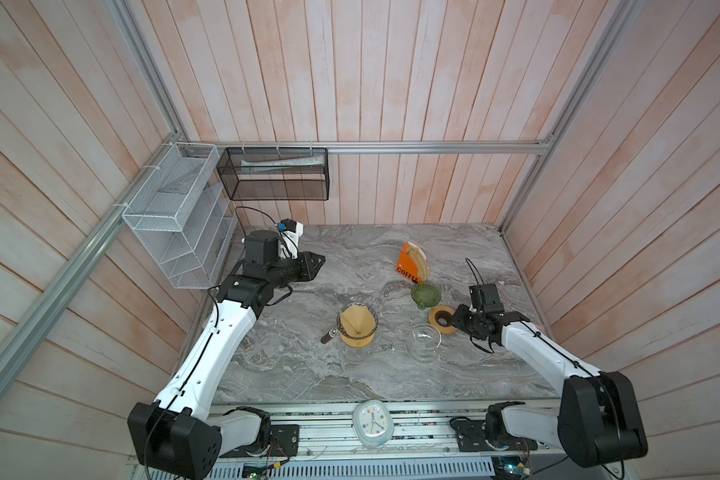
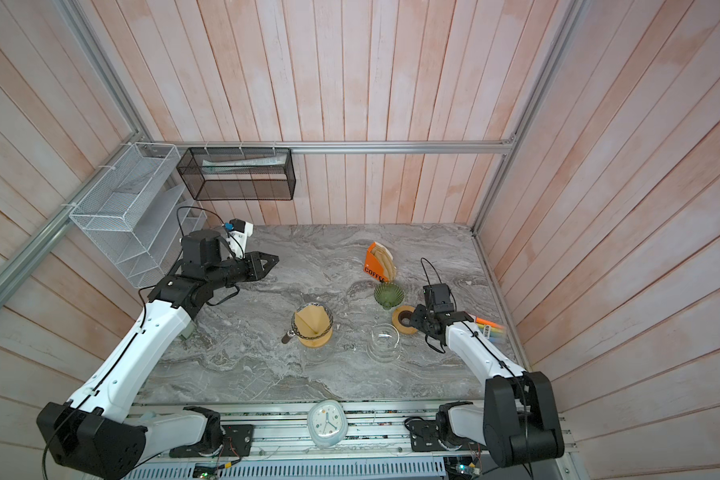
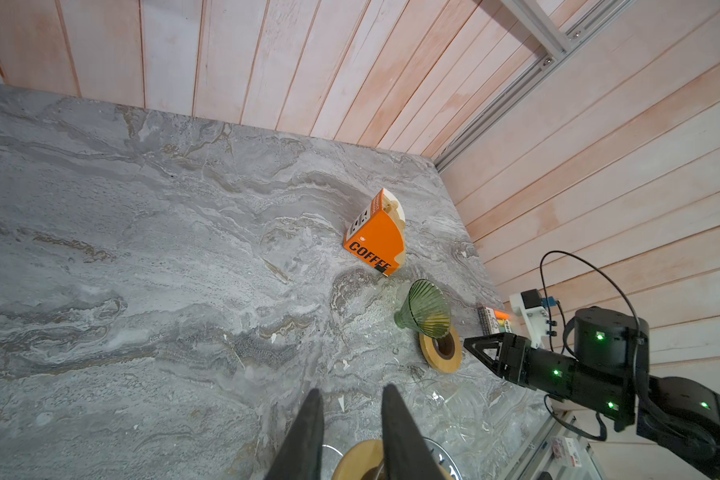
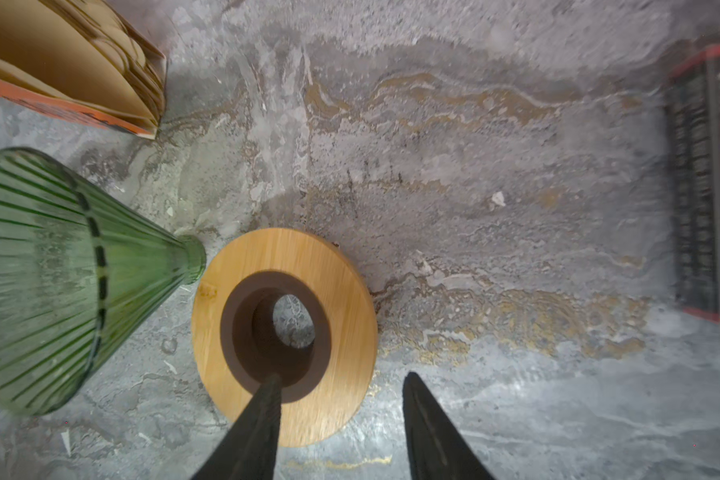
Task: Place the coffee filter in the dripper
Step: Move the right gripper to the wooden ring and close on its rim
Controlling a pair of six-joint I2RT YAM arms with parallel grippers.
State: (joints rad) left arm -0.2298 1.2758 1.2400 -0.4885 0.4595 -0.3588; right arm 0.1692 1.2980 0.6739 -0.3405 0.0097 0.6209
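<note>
Front right on the counter (image 1: 292, 374), the right end effector (image 4: 341, 376) is spread apart and gripping nothing. One fingertip (image 4: 272, 386) hangs over the dark hole of the wooden ring (image 4: 341, 282), its partner over bare stone outside the ring; whether either touches, I can't call. Mid-counter, there's the coffee filter (image 1: 356, 322), seated in the clear dripper (image 1: 362, 341) atop a glass carafe (image 1: 356, 355): point straight down, mouth up, long axis upright. It's a tan paper cone, one crease running to the tip, back edge poking above the rim. Farther back stand a green ribbed dripper (image 1: 425, 294) and the orange filter box (image 1: 408, 264). Far left, the left end effector (image 1: 321, 259) hangs above the counter, fingers a narrow gap apart, empty.
</note>
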